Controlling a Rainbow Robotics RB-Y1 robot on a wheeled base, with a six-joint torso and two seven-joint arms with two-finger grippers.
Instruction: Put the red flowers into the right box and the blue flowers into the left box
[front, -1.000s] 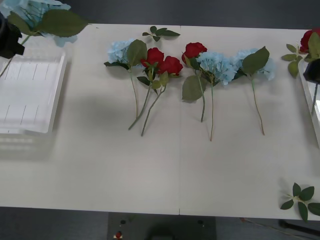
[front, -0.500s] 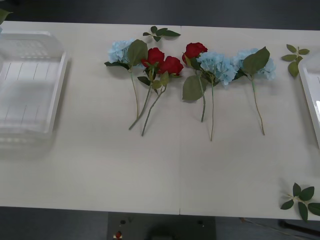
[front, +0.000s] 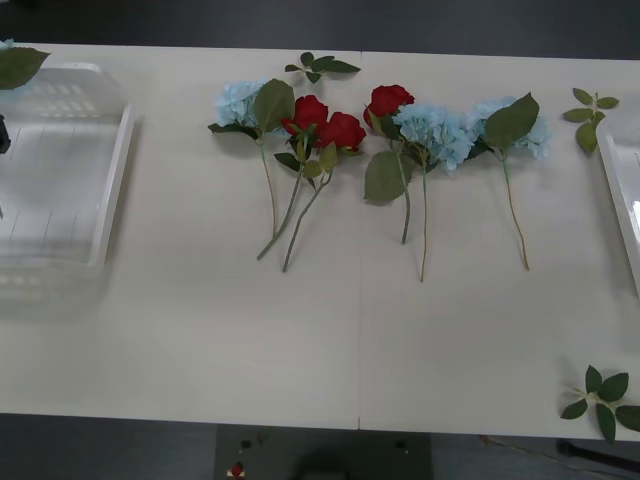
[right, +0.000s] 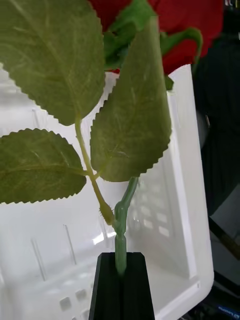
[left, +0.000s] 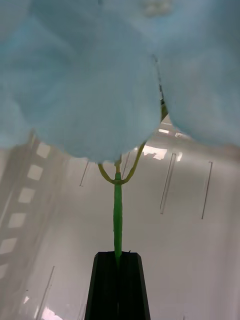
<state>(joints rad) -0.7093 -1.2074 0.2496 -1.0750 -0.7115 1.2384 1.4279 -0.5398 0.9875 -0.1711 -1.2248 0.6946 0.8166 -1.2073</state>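
Observation:
My left gripper (left: 118, 256) is shut on the thin green stem of a blue flower (left: 100, 75), held over the ribbed base of the left box (left: 190, 200). One leaf of that flower (front: 18, 65) pokes in above the left box (front: 60, 170) in the front view. My right gripper (right: 120, 257) is shut on the stem of a red flower (right: 185, 25), leaves spread, above the right box (right: 185, 200), whose edge (front: 622, 200) shows at the table's right. Three red flowers (front: 343, 130) and three blue flowers (front: 435, 130) lie in a row at the table's back middle.
Loose green leaf sprigs lie at the back middle (front: 318, 67), back right (front: 590, 110) and front right corner (front: 603, 395). The stems of the lying flowers point toward me. The white table (front: 200, 340) has a seam down its middle.
Both arms, each with its flower, have swung outward off the edges of the front view. Since half a second ago the blue flower's leaf has come further in at the far left.

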